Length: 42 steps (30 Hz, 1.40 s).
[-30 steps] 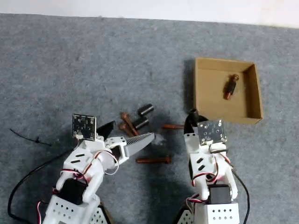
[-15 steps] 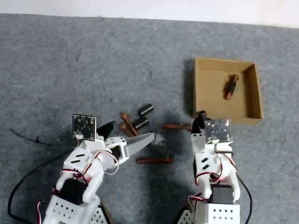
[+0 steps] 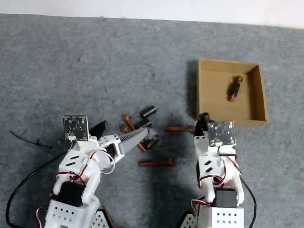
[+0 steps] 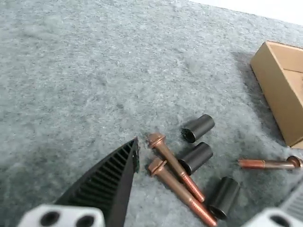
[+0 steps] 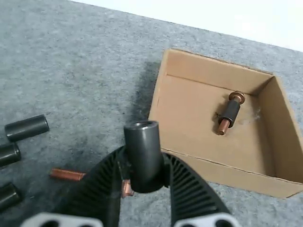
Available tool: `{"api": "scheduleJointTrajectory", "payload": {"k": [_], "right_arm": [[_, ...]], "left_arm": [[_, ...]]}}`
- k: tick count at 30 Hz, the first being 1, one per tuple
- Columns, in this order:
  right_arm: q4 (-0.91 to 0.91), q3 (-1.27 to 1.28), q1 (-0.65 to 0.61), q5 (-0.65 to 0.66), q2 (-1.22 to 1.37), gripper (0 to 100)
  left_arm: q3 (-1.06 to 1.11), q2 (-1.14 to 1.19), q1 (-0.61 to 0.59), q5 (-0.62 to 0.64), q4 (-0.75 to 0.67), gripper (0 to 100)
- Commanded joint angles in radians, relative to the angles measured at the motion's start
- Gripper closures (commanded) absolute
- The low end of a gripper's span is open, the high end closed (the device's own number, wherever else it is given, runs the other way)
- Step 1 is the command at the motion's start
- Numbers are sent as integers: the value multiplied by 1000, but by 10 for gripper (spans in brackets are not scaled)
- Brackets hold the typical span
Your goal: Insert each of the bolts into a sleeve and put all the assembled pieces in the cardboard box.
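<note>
Right gripper: fingers clamped on 1 black held sleeve, open end up. A copper tip shows against 1 finger; cannot tell what it belongs to. The gripper sits just near of the cardboard box, at its left near corner. The box holds 1 assembled piece.

Left gripper: jaws wide, nothing held, over the loose parts on the grey mat. The ribbed finger tip is just beside the heads of 2 paired bolts. 3 loose sleeves lie right of them. 1 single bolt lies between the cluster and the right gripper. 1 near bolt lies apart.
</note>
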Motion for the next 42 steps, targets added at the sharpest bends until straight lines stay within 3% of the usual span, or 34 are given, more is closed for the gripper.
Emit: {"api": "scheduleJointTrajectory", "payload": {"k": [1, 42], "right_arm": [[4, 134, 12, -5, -12, 994], [-1, 134, 7, -3, -12, 991]], "left_arm": [[22, -5, -10, -9, 0, 522], [22, -2, 24, -8, 5, 523]]}}
